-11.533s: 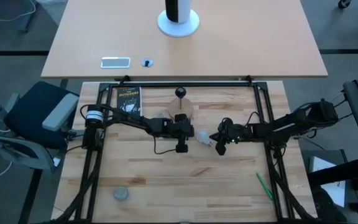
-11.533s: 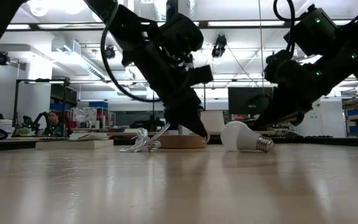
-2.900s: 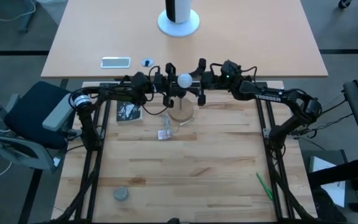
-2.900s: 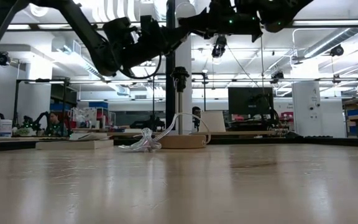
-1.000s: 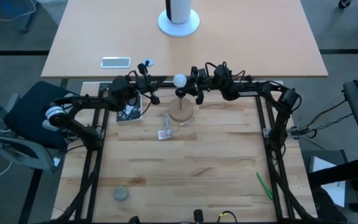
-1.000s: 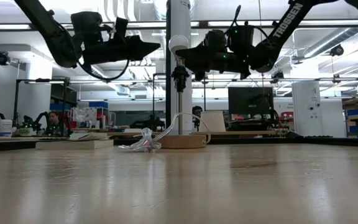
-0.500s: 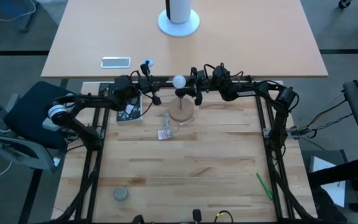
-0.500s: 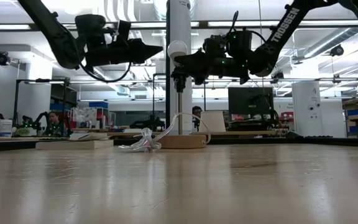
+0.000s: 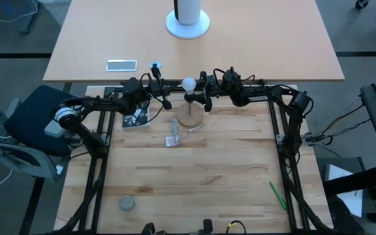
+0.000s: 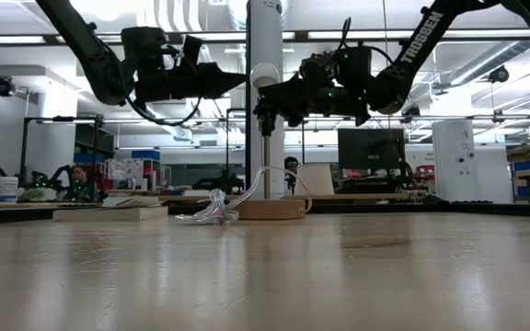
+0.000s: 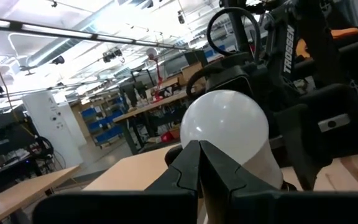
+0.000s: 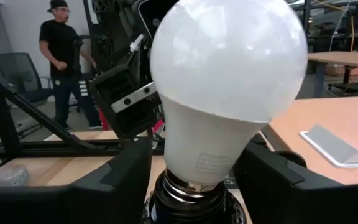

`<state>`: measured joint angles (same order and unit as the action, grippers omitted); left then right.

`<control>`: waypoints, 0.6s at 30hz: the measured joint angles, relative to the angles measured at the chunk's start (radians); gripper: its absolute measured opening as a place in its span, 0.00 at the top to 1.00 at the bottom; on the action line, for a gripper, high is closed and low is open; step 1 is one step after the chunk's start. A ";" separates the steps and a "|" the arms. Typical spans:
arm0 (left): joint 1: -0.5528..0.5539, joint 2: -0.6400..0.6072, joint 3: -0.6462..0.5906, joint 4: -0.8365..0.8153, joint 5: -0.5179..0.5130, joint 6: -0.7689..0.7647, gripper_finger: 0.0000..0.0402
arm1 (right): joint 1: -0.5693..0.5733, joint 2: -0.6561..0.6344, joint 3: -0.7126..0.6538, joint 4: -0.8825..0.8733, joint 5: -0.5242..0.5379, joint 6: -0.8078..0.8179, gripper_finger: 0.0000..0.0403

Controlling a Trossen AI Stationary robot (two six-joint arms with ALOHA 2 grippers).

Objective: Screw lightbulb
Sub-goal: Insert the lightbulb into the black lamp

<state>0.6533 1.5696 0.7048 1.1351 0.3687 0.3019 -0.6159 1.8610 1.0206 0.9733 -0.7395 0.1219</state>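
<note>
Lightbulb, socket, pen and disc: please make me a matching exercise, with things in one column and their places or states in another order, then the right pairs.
Things:
1. lightbulb
2. left gripper
3. right gripper
4. green pen
5. small grey disc

Places or states:
A. lies at the table's near right
B. fingers shut, tip beside the bulb
C. seated upright in the black socket
D. fingers open on either side of the bulb
E. lies at the table's near left

Pairs: 1-C, 2-B, 3-D, 4-A, 5-E

White lightbulb [image 12: 229, 81] upright, seemingly socketed
</note>
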 joint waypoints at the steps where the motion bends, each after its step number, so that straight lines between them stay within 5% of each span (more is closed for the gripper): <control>1: 0.000 0.000 0.000 0.000 0.000 0.000 1.00 | 0.000 0.000 0.000 0.000 0.000 0.000 0.47; 18: 0.000 0.000 -0.001 0.000 -0.001 0.000 1.00 | 0.000 -0.147 -0.001 -0.400 0.060 -0.202 0.41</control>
<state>0.6537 1.5696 0.7040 1.1349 0.3679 0.3015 -0.6155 1.7139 1.0199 0.5731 -0.6795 -0.0801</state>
